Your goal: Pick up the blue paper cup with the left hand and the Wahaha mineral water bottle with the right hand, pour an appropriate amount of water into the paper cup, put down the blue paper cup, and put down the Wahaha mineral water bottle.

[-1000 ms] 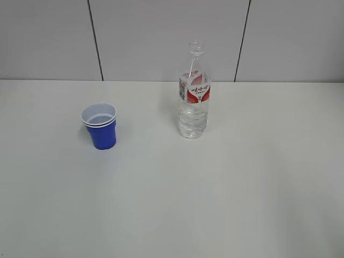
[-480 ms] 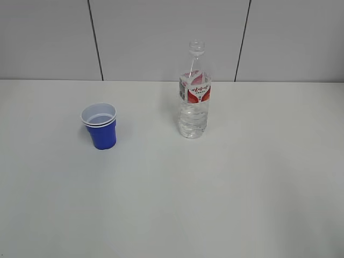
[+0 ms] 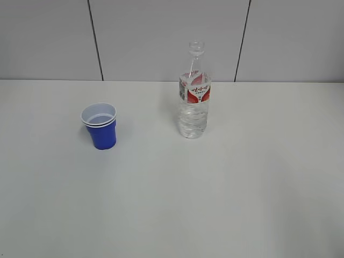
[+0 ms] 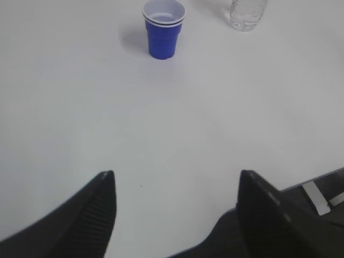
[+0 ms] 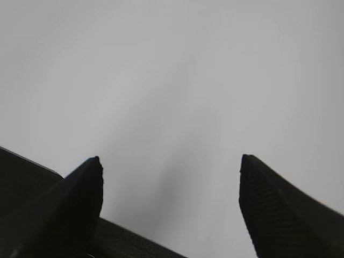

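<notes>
Opening step, nothing grasped. Blue paper cup (image 3: 99, 127) stands left of table (image 3: 258, 188) centre; Wahaha mineral water bottle (image 3: 194, 92) upright nearer the far edge. Left hand (image 4: 177, 185) and right hand (image 5: 171, 166) both gape wide, empty. Next: left hand must advance to the cup

From my station the exterior camera looked down at a slant across the plain white table (image 3: 226, 204) toward the grey panelled wall (image 3: 161, 37), set well back; the left wrist camera sat low over the table's near edge, facing forward between its two black ribbed fingers (image 4: 97, 215), far from the objects; both views shared the small tapered blue paper cup with white rim (image 3: 100, 127) and the base of the clear ribbed plastic bottle (image 3: 193, 99); the right wrist camera faced bare surface only, past its own dark fingers (image 5: 80, 204).
</notes>
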Robot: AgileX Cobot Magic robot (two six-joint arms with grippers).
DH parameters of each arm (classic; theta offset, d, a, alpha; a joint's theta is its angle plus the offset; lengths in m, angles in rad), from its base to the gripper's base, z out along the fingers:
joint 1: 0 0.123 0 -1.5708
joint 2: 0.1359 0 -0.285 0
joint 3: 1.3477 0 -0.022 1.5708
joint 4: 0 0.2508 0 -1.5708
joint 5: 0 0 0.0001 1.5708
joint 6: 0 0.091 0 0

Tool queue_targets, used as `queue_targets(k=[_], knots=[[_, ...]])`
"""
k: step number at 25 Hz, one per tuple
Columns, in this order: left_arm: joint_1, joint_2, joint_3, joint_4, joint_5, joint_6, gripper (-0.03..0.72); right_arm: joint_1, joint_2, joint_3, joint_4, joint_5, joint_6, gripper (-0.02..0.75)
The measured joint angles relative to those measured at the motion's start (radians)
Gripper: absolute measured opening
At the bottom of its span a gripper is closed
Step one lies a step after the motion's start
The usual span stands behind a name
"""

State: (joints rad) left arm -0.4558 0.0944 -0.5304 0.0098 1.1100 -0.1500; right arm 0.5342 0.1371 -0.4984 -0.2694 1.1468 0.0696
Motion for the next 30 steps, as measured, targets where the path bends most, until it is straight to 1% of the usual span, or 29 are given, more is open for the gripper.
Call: queue_targets(k=[17, 19, 21, 23, 27, 30], knots=[[0.0, 0.0, 0.0, 0.0, -0.003, 0.0, 0.532, 0.0, 0.0, 0.0, 0.0, -0.002, 0.002, 0.588], [0.011, 0.0, 0.0, 0.0, -0.004, 0.0, 0.532, -0.003, 0.0, 0.0, 0.0, -0.002, 0.002, 0.588], [0.05, 0.0, 0.0, 0.0, -0.006, 0.0, 0.532, -0.022, 0.0, 0.0, 0.0, -0.002, 0.002, 0.588], [0.103, 0.0, 0.0, 0.0, -0.006, 0.0, 0.532, -0.066, 0.0, 0.0, 0.0, -0.003, 0.002, 0.588], [0.215, 0.0, 0.0, 0.0, -0.006, 0.0, 0.532, -0.193, 0.0, 0.0, 0.0, -0.004, 0.002, 0.588], [0.279, 0.0, 0.0, 0.0, -0.006, 0.0, 0.532, -0.285, -0.015, 0.0, 0.0, -0.004, 0.004, 0.588]])
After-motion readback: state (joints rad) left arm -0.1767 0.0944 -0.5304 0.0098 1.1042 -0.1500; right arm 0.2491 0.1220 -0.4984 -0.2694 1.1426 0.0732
